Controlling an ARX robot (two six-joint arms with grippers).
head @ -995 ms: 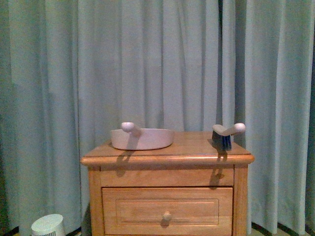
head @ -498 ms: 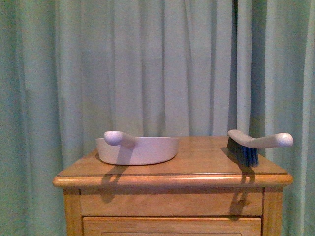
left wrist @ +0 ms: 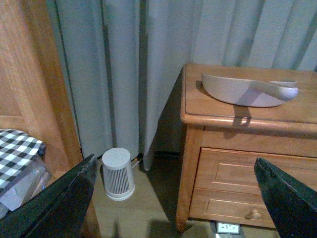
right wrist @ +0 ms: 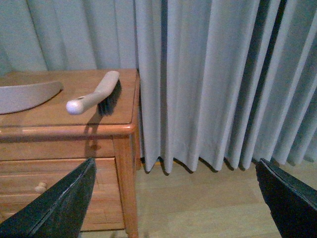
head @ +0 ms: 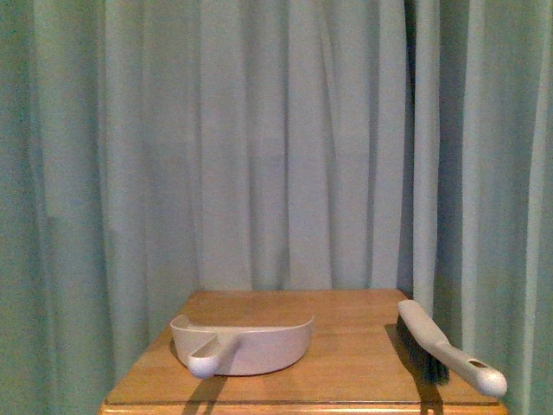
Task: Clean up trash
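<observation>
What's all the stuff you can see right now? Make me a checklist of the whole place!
Surface: wooden nightstand top, holding two tools.
Job's things: trash: nothing seen. Dustpan on the left, brush on the right, apart.
Clutter: nothing seen.
End effectors: left end effector and right end effector both open, empty, off the nightstand.
Cables: nothing seen.
Surroundings: pale curtain behind; small white ribbed cylinder on the floor; checked cloth nearby.

White dustpan [head: 259,346] flat on nightstand [head: 354,333], handle forward; brush [head: 441,346] well apart rightward, bristles down.
</observation>
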